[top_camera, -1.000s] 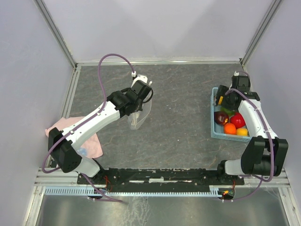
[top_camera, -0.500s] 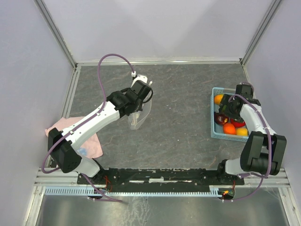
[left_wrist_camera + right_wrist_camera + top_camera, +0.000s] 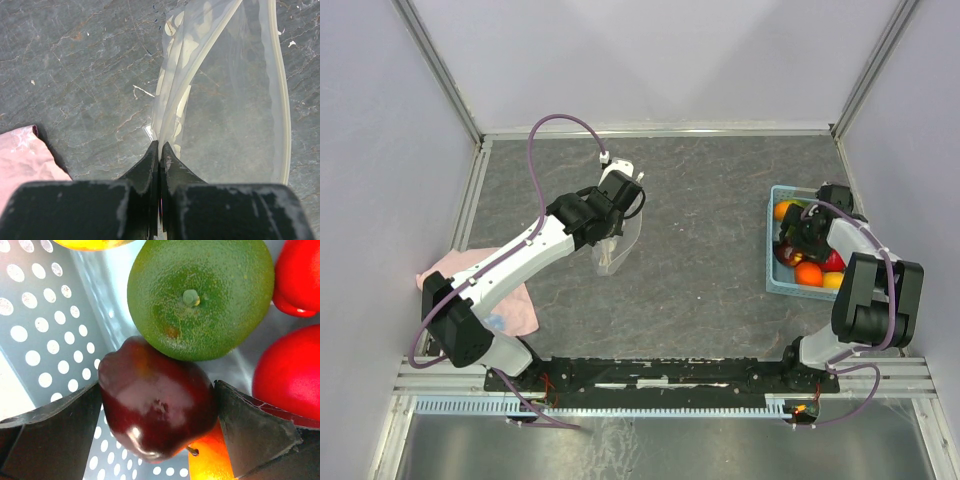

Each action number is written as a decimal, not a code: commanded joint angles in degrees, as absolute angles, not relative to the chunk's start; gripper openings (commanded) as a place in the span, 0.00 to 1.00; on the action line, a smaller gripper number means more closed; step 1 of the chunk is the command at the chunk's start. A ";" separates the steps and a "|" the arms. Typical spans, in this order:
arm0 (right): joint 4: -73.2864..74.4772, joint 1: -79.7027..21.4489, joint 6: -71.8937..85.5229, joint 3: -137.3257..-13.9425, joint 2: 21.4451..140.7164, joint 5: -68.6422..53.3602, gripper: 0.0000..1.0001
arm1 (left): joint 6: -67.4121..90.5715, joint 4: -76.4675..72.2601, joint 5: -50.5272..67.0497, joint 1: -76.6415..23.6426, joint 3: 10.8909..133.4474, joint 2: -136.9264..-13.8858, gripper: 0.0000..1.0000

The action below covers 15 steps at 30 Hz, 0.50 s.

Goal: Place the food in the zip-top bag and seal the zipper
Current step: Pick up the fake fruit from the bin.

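My left gripper (image 3: pixel 160 147) is shut on an edge of the clear zip-top bag (image 3: pixel 225 115) and holds it up over the table; its whitish zipper strip (image 3: pixel 280 100) curves down the right side, mouth open. In the top view the left gripper (image 3: pixel 608 228) and the bag (image 3: pixel 616 252) are left of centre. My right gripper (image 3: pixel 157 405) is open, low in the basket, with one finger (image 3: pixel 60 440) on each side of the dark maroon fruit (image 3: pixel 157 410). A green fruit (image 3: pixel 200 295), red fruits (image 3: pixel 295 370) and an orange one (image 3: pixel 210 462) lie around it.
The light-blue perforated basket (image 3: pixel 772 272) stands at the right edge of the table and holds all the fruit; its wall (image 3: pixel 40 325) is close to my right gripper's left finger. A pink cloth (image 3: pixel 510 300) lies at the near left and shows in the left wrist view (image 3: pixel 20 155).
My right gripper has moved down from the basket's far end into the basket, around the dark maroon fruit. The left arm and the bag have not moved.
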<state>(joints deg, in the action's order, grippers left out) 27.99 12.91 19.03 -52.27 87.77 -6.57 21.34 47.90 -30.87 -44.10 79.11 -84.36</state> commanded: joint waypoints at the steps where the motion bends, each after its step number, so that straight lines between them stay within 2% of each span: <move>1: 23.53 13.90 19.05 -51.70 89.02 -11.58 0.99 | 19.16 46.58 -30.28 -43.93 79.25 -82.87 0.03; 5: 22.45 14.73 19.79 -50.95 89.51 -13.65 1.00 | 19.01 46.37 -30.32 -43.88 79.18 -82.75 0.03; 15: 23.65 14.86 21.14 -48.95 82.46 -12.87 0.80 | 18.91 46.23 -29.46 -43.95 79.17 -82.88 0.03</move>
